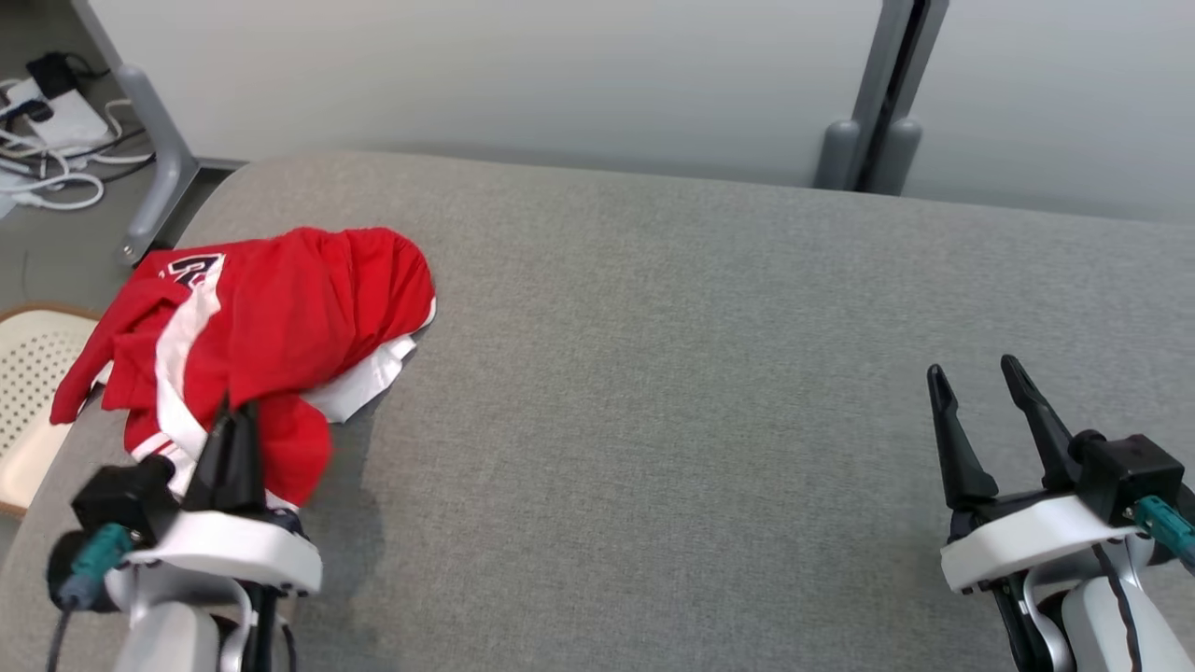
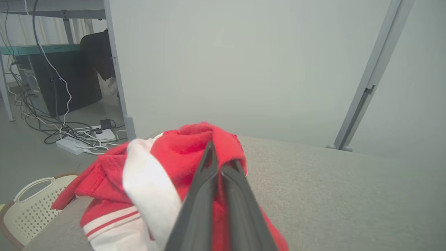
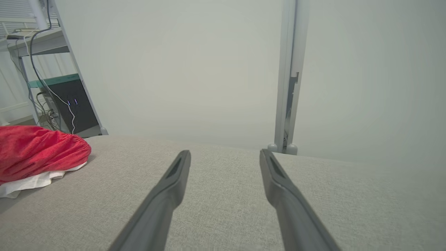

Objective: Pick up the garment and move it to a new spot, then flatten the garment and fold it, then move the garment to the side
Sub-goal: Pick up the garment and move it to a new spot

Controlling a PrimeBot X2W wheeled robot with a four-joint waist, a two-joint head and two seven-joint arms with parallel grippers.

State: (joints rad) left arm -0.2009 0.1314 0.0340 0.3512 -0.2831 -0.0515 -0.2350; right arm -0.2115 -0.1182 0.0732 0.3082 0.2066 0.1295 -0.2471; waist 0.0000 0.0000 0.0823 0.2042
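The garment (image 1: 280, 317) is a red jersey with white panels, lying crumpled at the left end of the grey padded table (image 1: 700, 373). My left gripper (image 1: 235, 411) sits at the heap's near edge, fingers shut on a fold of the red cloth. In the left wrist view the two dark fingers meet with the garment (image 2: 181, 153) bunched around their tips (image 2: 217, 157). My right gripper (image 1: 976, 373) stands open over bare table at the lower right, far from the cloth. The right wrist view has its fingers (image 3: 181, 167) spread wide and the garment (image 3: 38, 150) at the far left.
A cream perforated chair back (image 1: 33, 373) stands beside the table's left edge. Cables and a power strip (image 1: 47, 121) lie on the floor at the back left. Grey partition panels with a post (image 1: 878, 103) rise behind the table.
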